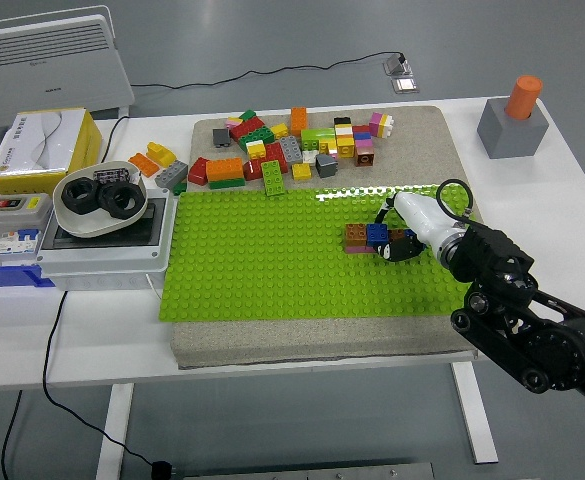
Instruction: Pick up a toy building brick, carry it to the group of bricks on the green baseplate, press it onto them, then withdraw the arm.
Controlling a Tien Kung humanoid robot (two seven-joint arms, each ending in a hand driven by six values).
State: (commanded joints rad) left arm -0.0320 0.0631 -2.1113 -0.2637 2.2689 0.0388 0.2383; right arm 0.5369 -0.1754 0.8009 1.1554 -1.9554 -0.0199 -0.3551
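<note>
Seen from the head view only. Right hand (404, 243) reaching in from the lower right over the green baseplate (262, 270), black fingers (400, 250) curled down at the right end of a small group of bricks (369, 238). Cannot tell whether the fingers grip a brick or only press on the group; a dark piece under the fingertips too small to make out. Group made of a brown brick (356, 236) on the left and a blue brick (377, 235) just beside it, touching the hand, all sitting on the right half of the baseplate. Baseplate lying on a beige mat (427, 140) on the white tabletop (552, 190). Loose pile of coloured bricks (292, 145) on the far part of the mat, well apart from the group. Left of the mat, a grey box (102, 255) carrying a white bowl (100, 200) with black rings. Far right, a grey block (512, 128) with an orange cylinder (523, 97) upright in it. Yellow box (42, 150) at far left.
</note>
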